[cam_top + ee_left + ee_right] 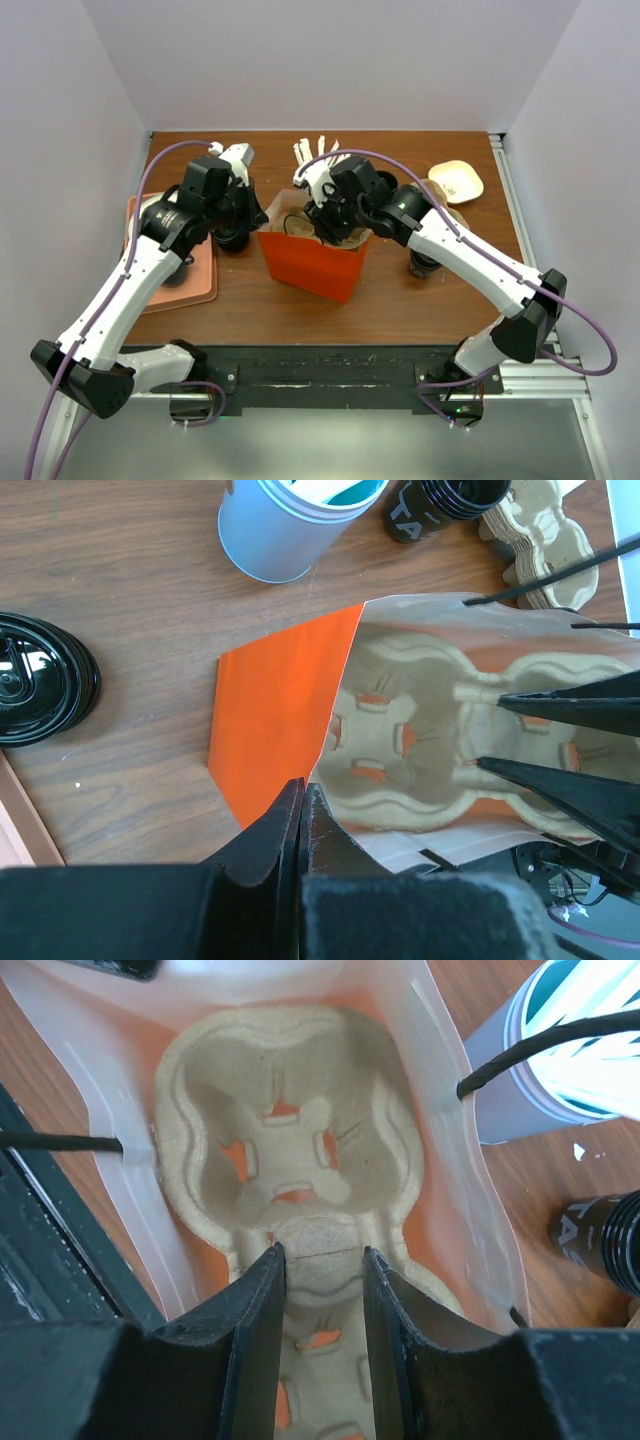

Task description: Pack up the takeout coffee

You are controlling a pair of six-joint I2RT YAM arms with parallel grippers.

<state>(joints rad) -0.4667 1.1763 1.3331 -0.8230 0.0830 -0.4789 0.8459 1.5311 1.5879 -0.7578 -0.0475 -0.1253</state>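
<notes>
Pinching the rim at the left end of the orange bag (315, 265), the left gripper (300, 785) has its fingers pressed together. Inside the bag, the right gripper (322, 1255) holds its 2 fingers partly apart astride the narrow middle of the cardboard cup carrier (290, 1090); whether they squeeze it cannot be told. A stack of black lids stands on the table (130, 590) outside the bag.

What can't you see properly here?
- Black lids: left wrist view, cut by the left edge; the lids themselves hide whatever is under them.
- Dark cup: top view, mostly covered by the right arm.
- Holder: right wrist view, cut by the edge, its insides lost in glare.
</notes>
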